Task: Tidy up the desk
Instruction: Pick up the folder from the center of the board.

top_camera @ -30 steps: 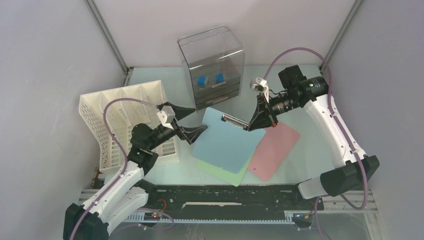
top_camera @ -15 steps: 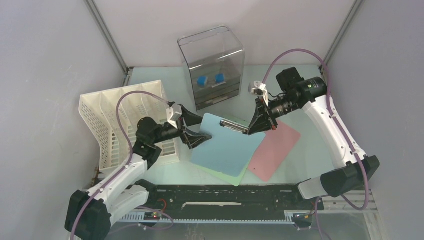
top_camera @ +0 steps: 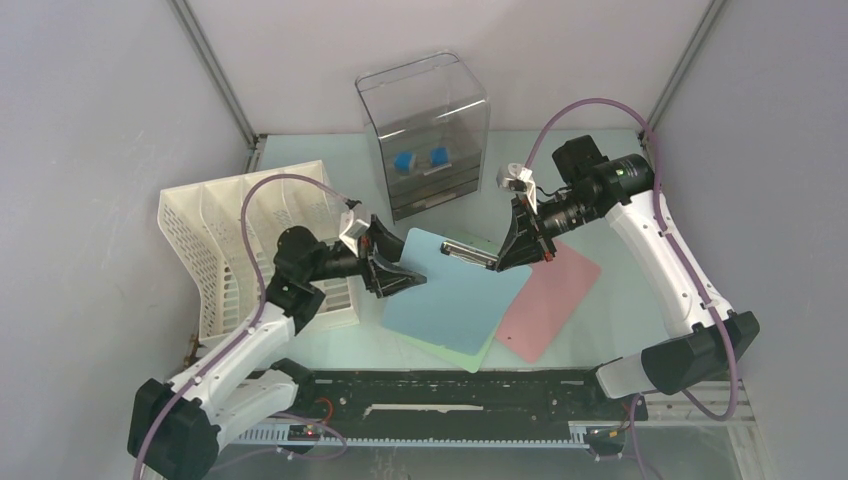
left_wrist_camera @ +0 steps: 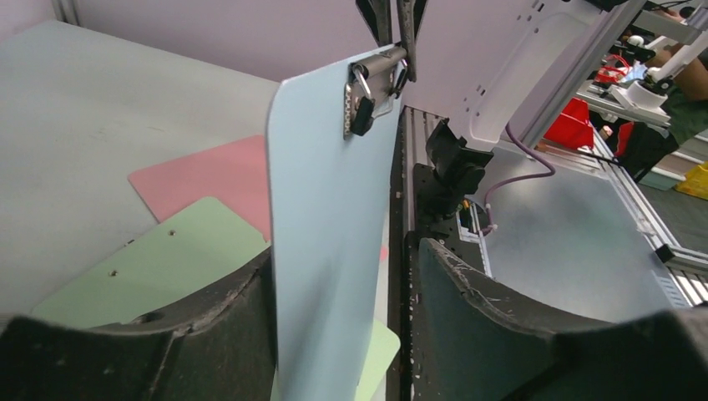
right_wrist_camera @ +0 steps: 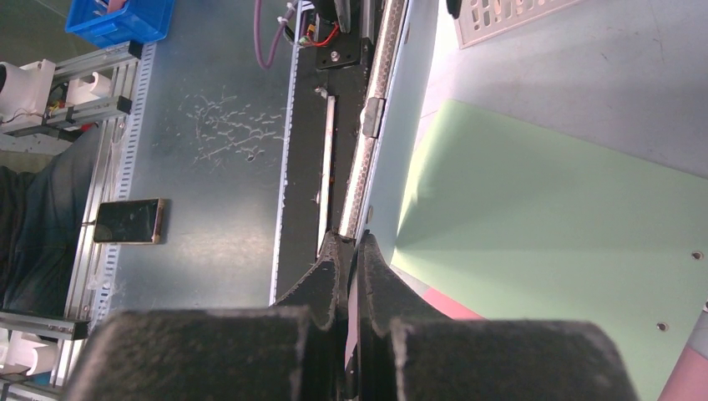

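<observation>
A blue clipboard [top_camera: 455,290] is tilted up off the desk [top_camera: 620,290], lifted at its metal clip end [top_camera: 468,248]. My right gripper [top_camera: 505,250] is shut on that clip end; in the right wrist view its fingers [right_wrist_camera: 349,242] pinch the board's thin edge [right_wrist_camera: 401,125]. My left gripper [top_camera: 395,272] straddles the board's left edge. In the left wrist view the blue clipboard [left_wrist_camera: 330,217] stands between the fingers [left_wrist_camera: 344,255], against one pad with a gap to the other. Flat beneath lie a green clipboard [top_camera: 450,350] and a pink clipboard [top_camera: 550,300].
A white slotted file rack [top_camera: 240,240] stands at the left, close behind my left arm. A clear plastic drawer box [top_camera: 425,130] with small blue items [top_camera: 420,158] is at the back. A black rail [top_camera: 450,390] runs along the front edge.
My left gripper has moved right onto the blue clipboard's left edge and its jaws have narrowed around it. The right gripper keeps holding the clip end, at about the same height.
</observation>
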Motion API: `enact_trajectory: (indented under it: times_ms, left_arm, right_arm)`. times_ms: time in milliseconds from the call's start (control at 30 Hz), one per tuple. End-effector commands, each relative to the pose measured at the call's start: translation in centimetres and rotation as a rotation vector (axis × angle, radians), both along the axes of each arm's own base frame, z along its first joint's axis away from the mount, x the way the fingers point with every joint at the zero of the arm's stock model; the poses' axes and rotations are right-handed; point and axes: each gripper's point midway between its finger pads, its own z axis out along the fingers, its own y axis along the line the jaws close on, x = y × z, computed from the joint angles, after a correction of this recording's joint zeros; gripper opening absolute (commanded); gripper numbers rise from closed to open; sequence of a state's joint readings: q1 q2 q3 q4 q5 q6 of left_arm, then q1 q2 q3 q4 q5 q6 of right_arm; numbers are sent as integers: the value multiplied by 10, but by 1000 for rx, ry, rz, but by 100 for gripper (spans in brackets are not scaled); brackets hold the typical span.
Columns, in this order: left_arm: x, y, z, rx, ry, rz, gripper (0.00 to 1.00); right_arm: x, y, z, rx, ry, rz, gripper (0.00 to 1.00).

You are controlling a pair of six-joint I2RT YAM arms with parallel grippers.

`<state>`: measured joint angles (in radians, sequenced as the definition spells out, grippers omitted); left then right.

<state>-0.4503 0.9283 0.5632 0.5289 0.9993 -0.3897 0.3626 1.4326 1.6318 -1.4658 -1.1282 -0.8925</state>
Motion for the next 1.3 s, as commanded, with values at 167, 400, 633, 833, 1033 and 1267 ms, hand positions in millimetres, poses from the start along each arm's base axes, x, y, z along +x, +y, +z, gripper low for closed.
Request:
enact_trajectory:
  times_ms: [167, 400, 633, 833, 1033, 1267]
  left_arm:
    - [-10, -5, 9, 25, -13, -49, 44]
    - [-17, -4, 20, 10, -26, -70, 11]
    - [-19, -5, 32, -24, 40, -66, 0]
    - [-20, -2, 36, -47, 80, -35, 0]
    - [-22, 6, 45, -71, 76, 31, 0]
    - [-18, 13, 37, -45, 127, 114, 0]
  right_arm:
    - [-3, 4, 21, 69, -48, 23, 0]
    - [-2, 4, 20, 68, -42, 24, 0]
    - [2, 4, 16, 61, -26, 15, 0]
    - [10, 6, 7, 50, 18, 5, 0]
    - [15, 11, 0, 53, 79, 6, 1]
    - [17, 11, 5, 92, 109, 0, 50]
